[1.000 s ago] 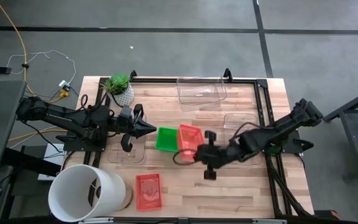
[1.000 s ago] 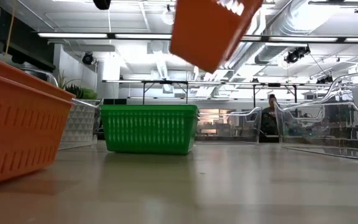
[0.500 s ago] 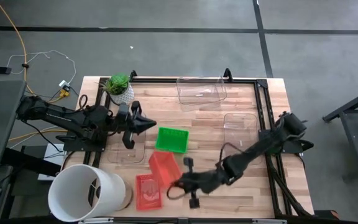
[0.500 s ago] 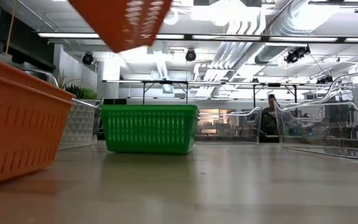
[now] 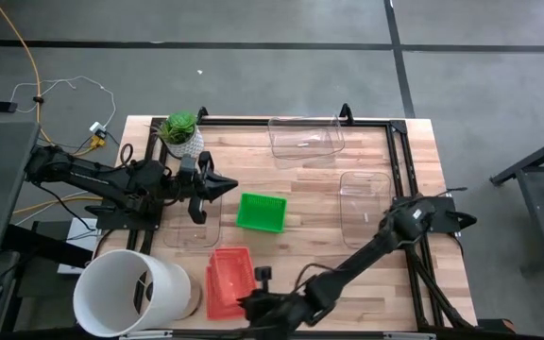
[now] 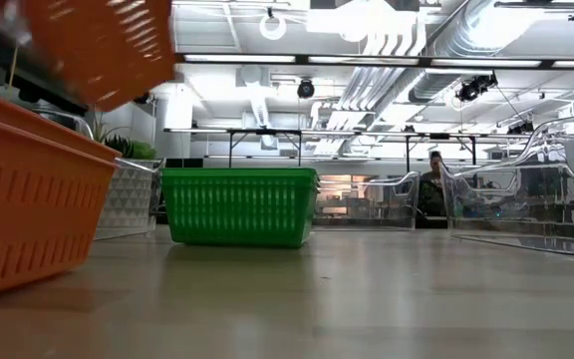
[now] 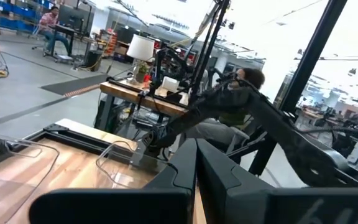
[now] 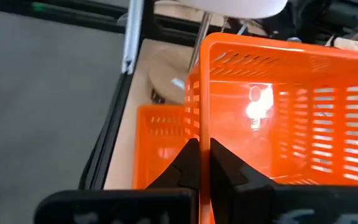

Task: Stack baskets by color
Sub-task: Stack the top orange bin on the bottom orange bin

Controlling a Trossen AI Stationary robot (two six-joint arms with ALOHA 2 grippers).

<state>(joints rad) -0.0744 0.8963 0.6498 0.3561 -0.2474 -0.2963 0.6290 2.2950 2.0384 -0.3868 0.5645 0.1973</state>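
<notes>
My right gripper point(image 5: 250, 302) is near the table's near edge, shut on a red basket point(image 5: 229, 269) that hangs tilted over a second red basket point(image 6: 28, 199) standing on the table. In the right wrist view the held basket point(image 8: 284, 118) shows above the lower one point(image 8: 160, 140). A green basket point(image 5: 262, 212) stands on its base at mid-table. My left gripper point(image 5: 221, 186) is shut, holds nothing, and hovers at the left above a clear basket point(image 5: 194, 225). Two more clear baskets stand at the far side point(image 5: 305, 140) and at the right point(image 5: 365, 203). My right gripper pinches the held red basket's wall at its rim point(image 8: 199, 134), close to a corner, between its two fingers. The fingers slant downward from the table's right toward its near left. The basket is lifted clear and tilted point(image 6: 98, 45), above the other red basket.
A white-shaded lamp stands at the near left corner, right beside the red baskets. A small potted plant point(image 5: 181, 132) stands at the far left. A black frame point(image 5: 399, 170) runs along the table's far and right sides. People sit in the room beyond.
My right gripper has swept from beside the green basket toward the table's near left and downward, carrying the red basket. The basket stays lifted and tilted and now hangs over the second red basket. My left gripper has turned slightly in place.
</notes>
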